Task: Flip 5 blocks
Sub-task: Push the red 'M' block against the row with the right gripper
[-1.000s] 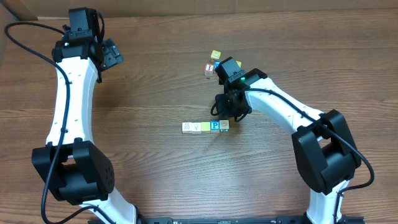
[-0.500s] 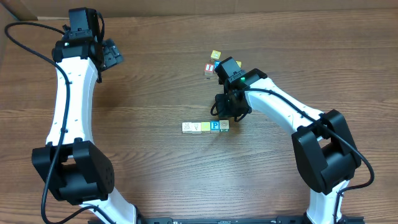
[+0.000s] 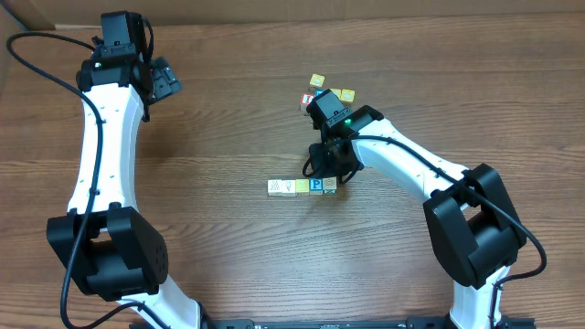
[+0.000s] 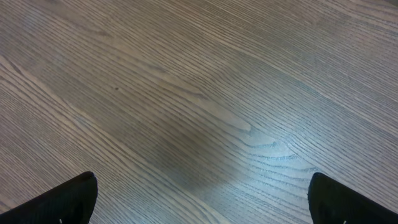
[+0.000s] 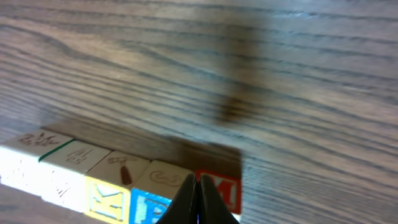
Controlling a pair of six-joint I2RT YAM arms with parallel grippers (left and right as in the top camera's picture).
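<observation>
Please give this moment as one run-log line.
left fingers: open, over the table | right fingers: shut, holding nothing, tips low by the blue P block in the row of blocks | contact: unclear

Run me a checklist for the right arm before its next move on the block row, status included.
1. Right gripper shut and empty: ok.
2. Its tips at the row of blocks, near where the blue P block meets the red M block: ok.
3. Tips touching a block: cannot tell.
4. Row straight, blocks side by side: ok.
5. Left gripper open over bare table, away from the row: ok.
6. Number of blocks already flipped: cannot tell.
</observation>
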